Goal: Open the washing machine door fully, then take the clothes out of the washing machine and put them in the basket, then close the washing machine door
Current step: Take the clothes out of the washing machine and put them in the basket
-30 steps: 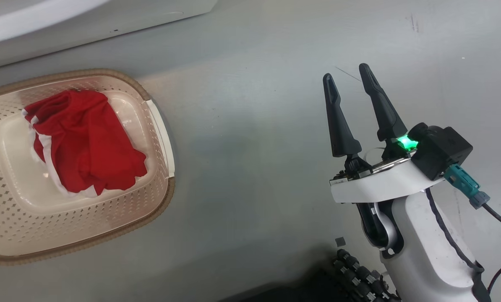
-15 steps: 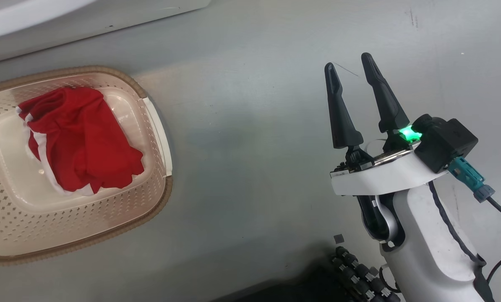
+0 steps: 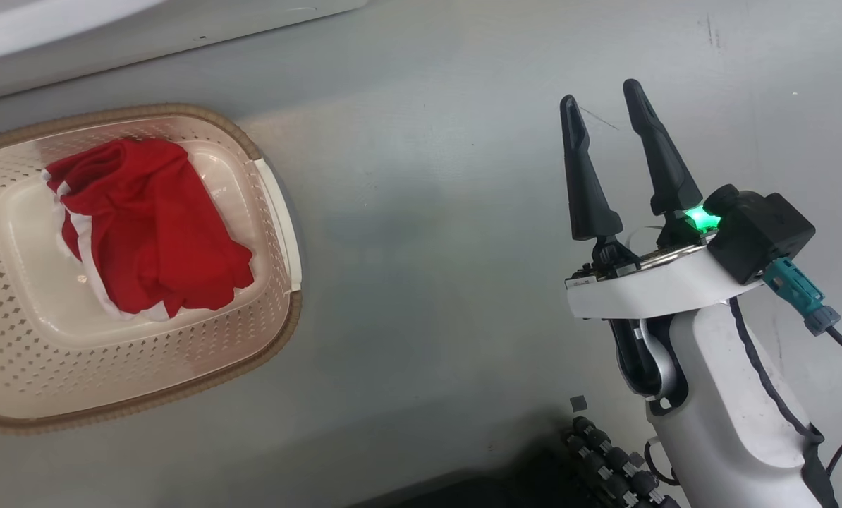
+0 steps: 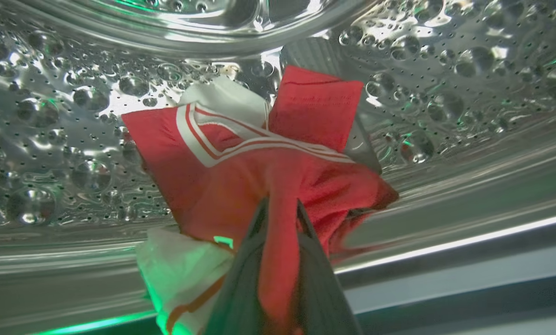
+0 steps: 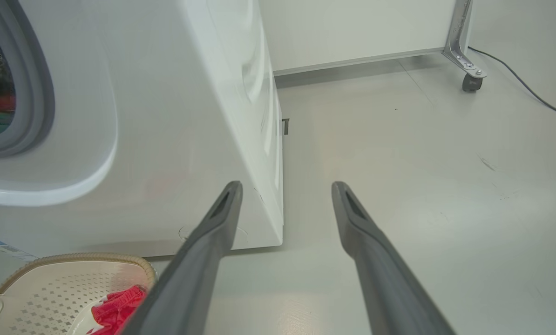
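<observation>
Left gripper (image 4: 280, 204): pinching a striped red garment (image 4: 240, 163) inside the washing machine (image 5: 166, 116) drum | Right gripper (image 3: 601, 95): fingers spread, empty, before the machine | Done: crumpled red garment (image 3: 153, 226) in basket (image 3: 280, 331) by the machine | Left, likely: basket this garment, close door.

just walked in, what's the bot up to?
Unloading laundry. The left claw is inside the washing machine drum, shut on a red striped garment. Another red garment already lies in the basket on the floor. The right claw hangs open and empty above the floor, right of the basket.
</observation>
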### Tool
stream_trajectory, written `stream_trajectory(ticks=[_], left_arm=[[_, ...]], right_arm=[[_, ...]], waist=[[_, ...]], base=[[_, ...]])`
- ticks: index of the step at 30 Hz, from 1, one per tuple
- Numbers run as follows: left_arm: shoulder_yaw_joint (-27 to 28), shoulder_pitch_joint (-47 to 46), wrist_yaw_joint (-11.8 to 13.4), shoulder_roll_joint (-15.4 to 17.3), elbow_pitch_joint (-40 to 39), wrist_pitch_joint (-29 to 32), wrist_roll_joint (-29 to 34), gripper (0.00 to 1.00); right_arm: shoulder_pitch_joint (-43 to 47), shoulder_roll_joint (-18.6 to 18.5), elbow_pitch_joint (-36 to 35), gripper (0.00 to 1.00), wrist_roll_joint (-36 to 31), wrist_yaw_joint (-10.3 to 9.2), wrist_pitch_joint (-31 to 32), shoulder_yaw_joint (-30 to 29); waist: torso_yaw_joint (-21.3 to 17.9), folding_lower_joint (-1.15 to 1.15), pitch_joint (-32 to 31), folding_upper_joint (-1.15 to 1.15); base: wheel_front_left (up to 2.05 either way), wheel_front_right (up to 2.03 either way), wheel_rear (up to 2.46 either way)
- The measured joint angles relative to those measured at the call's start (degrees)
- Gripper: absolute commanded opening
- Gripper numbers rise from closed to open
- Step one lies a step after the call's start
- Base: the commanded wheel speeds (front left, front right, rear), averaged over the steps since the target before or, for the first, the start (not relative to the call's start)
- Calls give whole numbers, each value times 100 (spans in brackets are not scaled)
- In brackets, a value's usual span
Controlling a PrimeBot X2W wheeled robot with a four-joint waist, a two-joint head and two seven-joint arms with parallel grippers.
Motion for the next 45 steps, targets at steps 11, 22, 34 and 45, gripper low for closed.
stream_trajectory(ticks=[11,22,34,45], left_arm=[[-120,-65,-92,-312,-237,-827,26,0],[33,391,-108,-657,-626,-2040,-5,0],[98,1527,43,-1089,-1062,-3356,-49,0],[102,2830,147,-1559,-1215,-4281,-145,0]], right_arm=[[-35,-2,88,100,-269,16,0,-126],[-35,-3,189,100,-454,100,0,-229],[42,-8,357,100,-671,166,0,-346],[376,-11,516,100,-838,258,0,-452]], waist=[[283,0,-64,0],[494,0,-285,0],[699,0,-736,0],[909,0,-1367,0]], base=[[0,0,0],[0,0,0],[0,0,0],[0,0,0]])
